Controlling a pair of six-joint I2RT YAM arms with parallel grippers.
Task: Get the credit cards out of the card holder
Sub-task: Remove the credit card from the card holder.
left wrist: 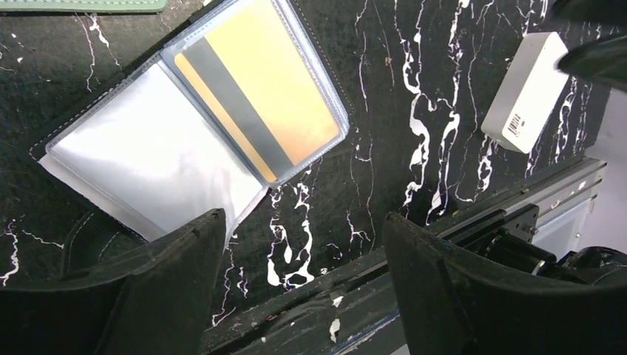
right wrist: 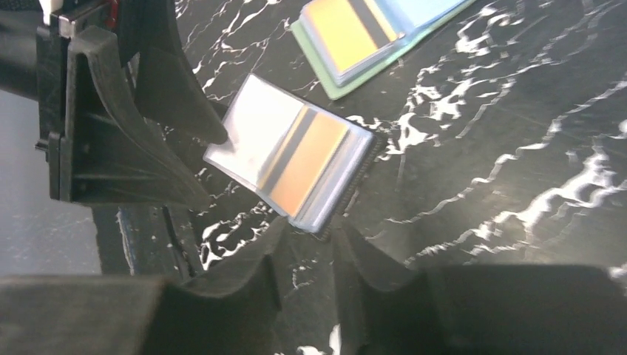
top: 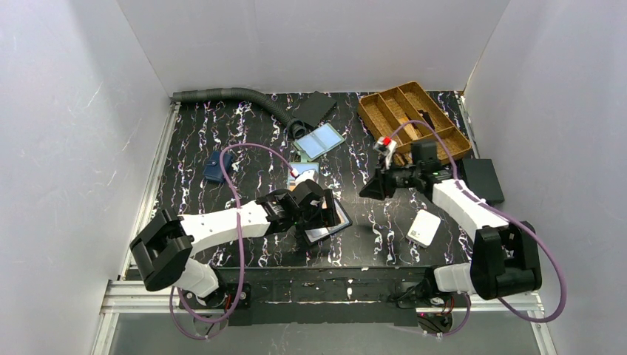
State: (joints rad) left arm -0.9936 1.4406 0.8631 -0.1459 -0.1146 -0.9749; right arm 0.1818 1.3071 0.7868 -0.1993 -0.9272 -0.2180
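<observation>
Near the middle of the surface's [top: 384,244] near edge lies the dark-edged card holder [left wrist: 148,163], spread open and skewed to that edge. One clear pocket is empty; the other shows an orange card [left wrist: 259,89]. The left pincer [left wrist: 303,222] hangs right over it and is the nearer of the two, jaws wide and empty, the holder just ahead of its fingertips. The right pincer [right wrist: 310,244] sits to the right, jaws narrowed to a slim gap with nothing between, aimed at the holder's corner. A grey-green card holder [right wrist: 334,89] lies beyond, toward the far edge.
</observation>
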